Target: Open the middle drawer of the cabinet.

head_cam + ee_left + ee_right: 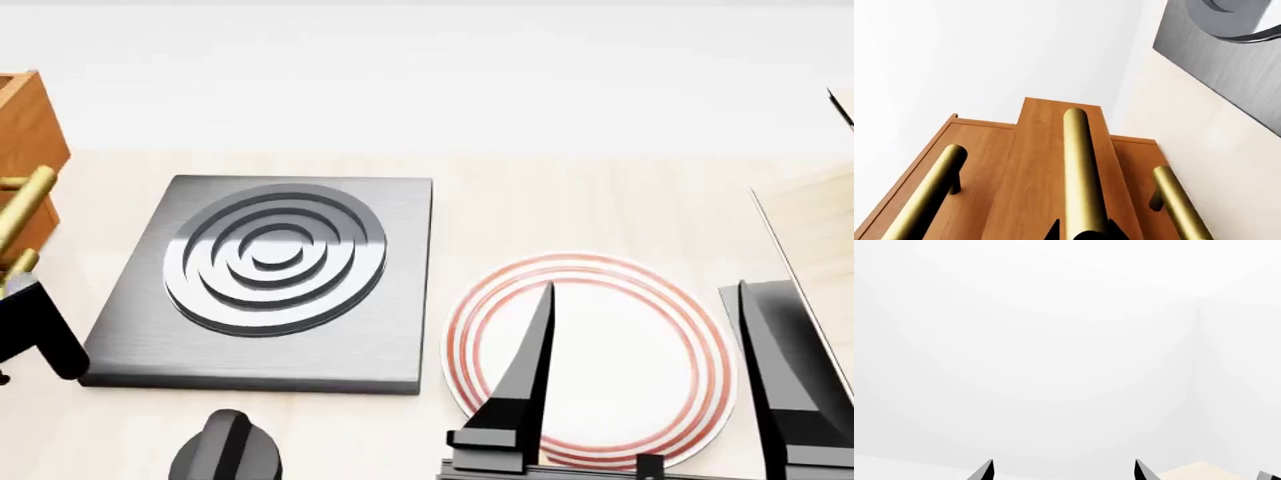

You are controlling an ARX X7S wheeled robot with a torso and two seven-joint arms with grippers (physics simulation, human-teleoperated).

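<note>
The orange-brown cabinet (991, 165) fills the left wrist view, with three brass bar handles on its stacked fronts. The middle drawer (1037, 150) stands proud of the fronts on either side. My left gripper (1083, 231) is shut on that drawer's brass handle (1081, 170), one dark fingertip on each side of the bar. In the head view the cabinet (20, 120) shows only at the far left edge, with the left gripper's black body (34, 335) against it. My right gripper (646, 295) hangs open over a plate, holding nothing.
A dark grey burner slab (387, 300) with concentric rings lies left of centre. A white plate (587, 400) with red rings sits under the right gripper. A pale wooden panel (814, 240) stands at the right edge. The right wrist view shows mostly white wall.
</note>
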